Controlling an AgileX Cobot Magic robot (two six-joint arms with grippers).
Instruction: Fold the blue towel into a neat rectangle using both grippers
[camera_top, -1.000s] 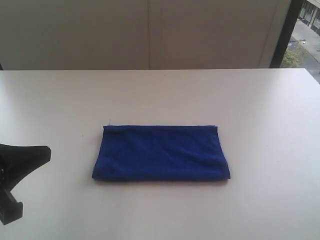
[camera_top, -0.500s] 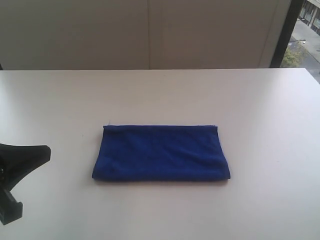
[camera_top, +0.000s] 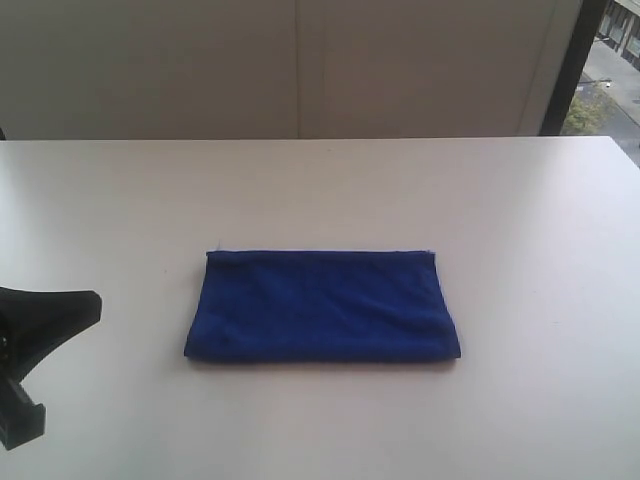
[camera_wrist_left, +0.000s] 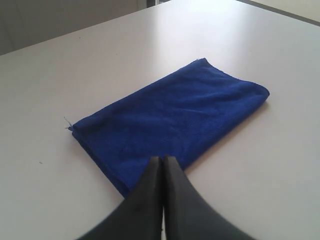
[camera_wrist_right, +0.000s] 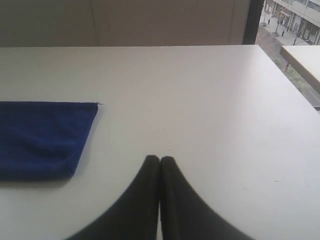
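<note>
The blue towel lies flat in the middle of the white table, folded into a wide rectangle with its layered edges at the far side. My left gripper hovers at the left edge of the exterior view, well clear of the towel, its black fingers pressed together. In the left wrist view that gripper is shut and empty, seen above the near part of the towel. My right gripper is shut and empty over bare table, to the side of the towel's end. It does not show in the exterior view.
The white table stretches wide around the towel. Its far edge meets a beige wall. A dark window frame stands at the back right, and a second table edge shows beyond the right side.
</note>
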